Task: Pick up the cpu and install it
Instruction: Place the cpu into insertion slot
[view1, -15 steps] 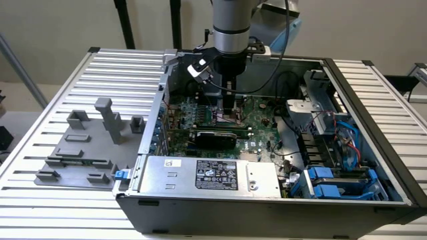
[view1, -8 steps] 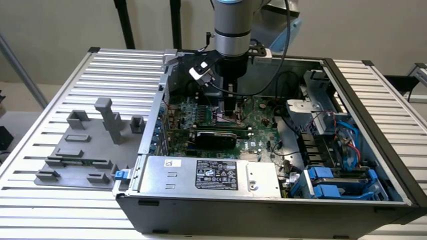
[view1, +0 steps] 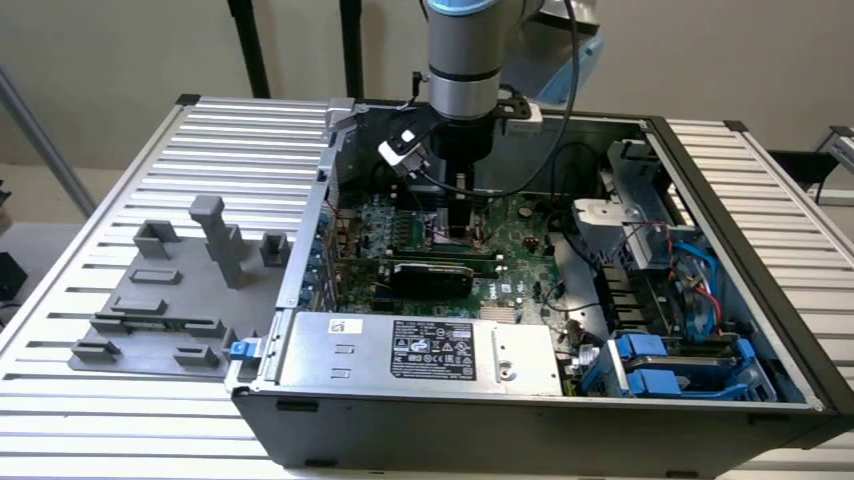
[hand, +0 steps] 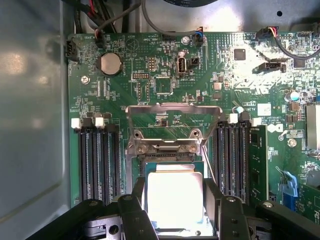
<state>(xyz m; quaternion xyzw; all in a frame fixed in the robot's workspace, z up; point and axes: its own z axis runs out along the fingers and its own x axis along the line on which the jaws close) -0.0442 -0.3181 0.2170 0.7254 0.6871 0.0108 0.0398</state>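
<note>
The cpu (hand: 175, 197), a square chip with a bright silvery top and a thin green rim, sits between my gripper's (hand: 175, 210) two black fingers (hand: 139, 192), which press against its opposite edges. It hangs low over the black socket (hand: 170, 158) on the green motherboard (hand: 150, 75). The socket's metal load frame (hand: 173, 108) is swung open beyond it. In the exterior view my gripper (view1: 461, 228) reaches straight down into the open computer case (view1: 747, 250), close to the motherboard (view1: 521, 255).
Black memory slots (hand: 97, 160) flank the socket on both sides, a second bank (hand: 232, 160) opposite. A power supply (view1: 427, 350) lies at the case front, blue drive bays (view1: 667, 365) at the exterior view's right. Grey fixture blocks (view1: 174, 300) stand outside, left.
</note>
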